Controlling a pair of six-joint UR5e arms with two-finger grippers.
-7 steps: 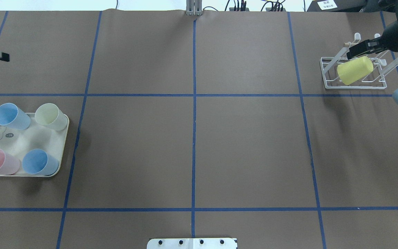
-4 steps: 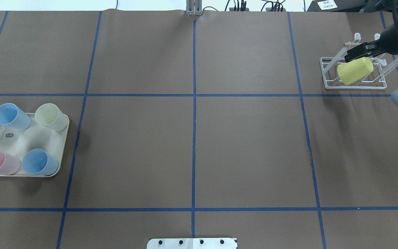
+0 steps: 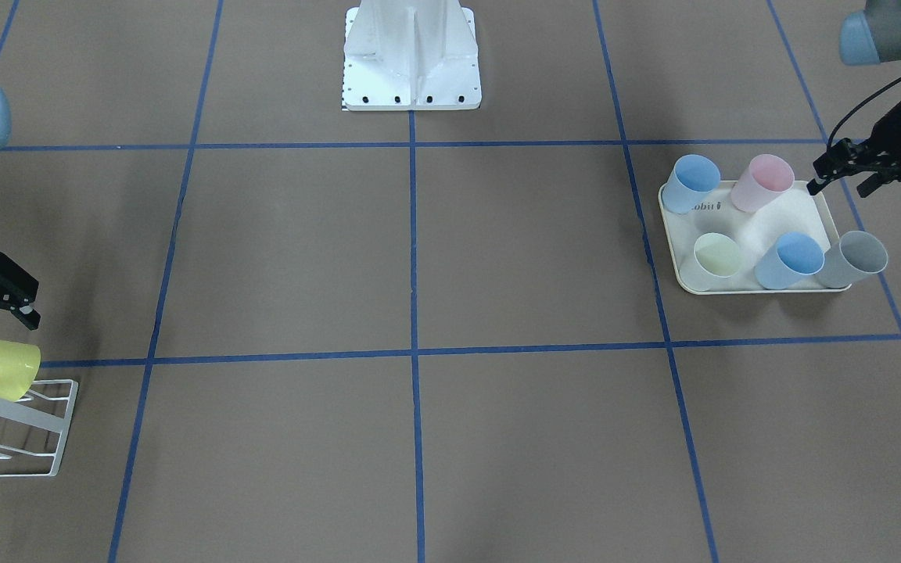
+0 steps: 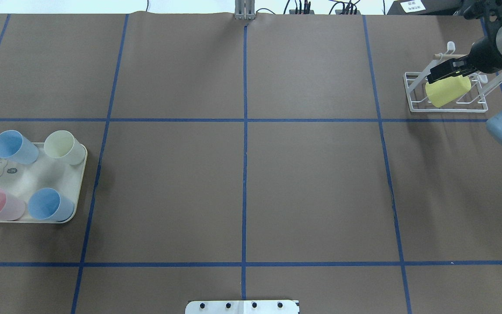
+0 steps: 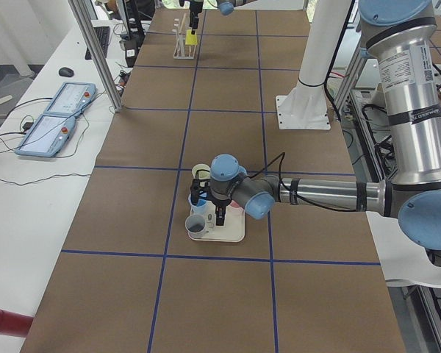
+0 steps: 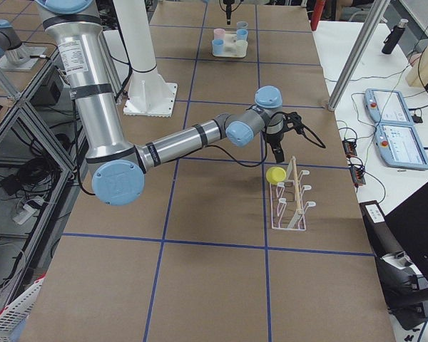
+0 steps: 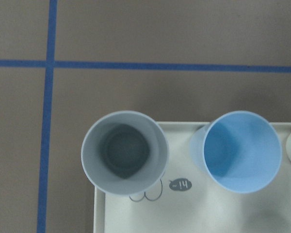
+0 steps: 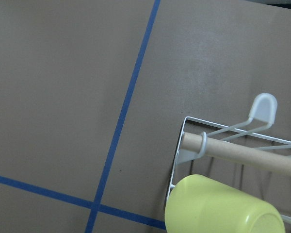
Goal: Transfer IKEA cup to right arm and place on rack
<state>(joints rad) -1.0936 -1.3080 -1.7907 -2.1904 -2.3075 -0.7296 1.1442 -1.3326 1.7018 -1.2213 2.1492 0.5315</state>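
Yellow IKEA cup hangs on white wire rack, just below right gripper, long axis slanted along prong. Right jaws apart, empty, clear of cup. Left gripper far away, jaws apart, over grey cup.

the middle of the brown paper-covered table with blue tape lines lies open, with wide room to pass between its two ends. at the robot's left end a cream plastic tray is crowded with five upright pastel plastic cups, only narrow gaps between them, and the left gripper hangs, jaws apart, over its outer side. at the right end the small white wire-frame rack with a wooden dowel carries a tilted yellow plastic cup; the right gripper, jaws apart, sits just above it, barring the way down. the white metal base plate stands mid-table at the robot's edge.
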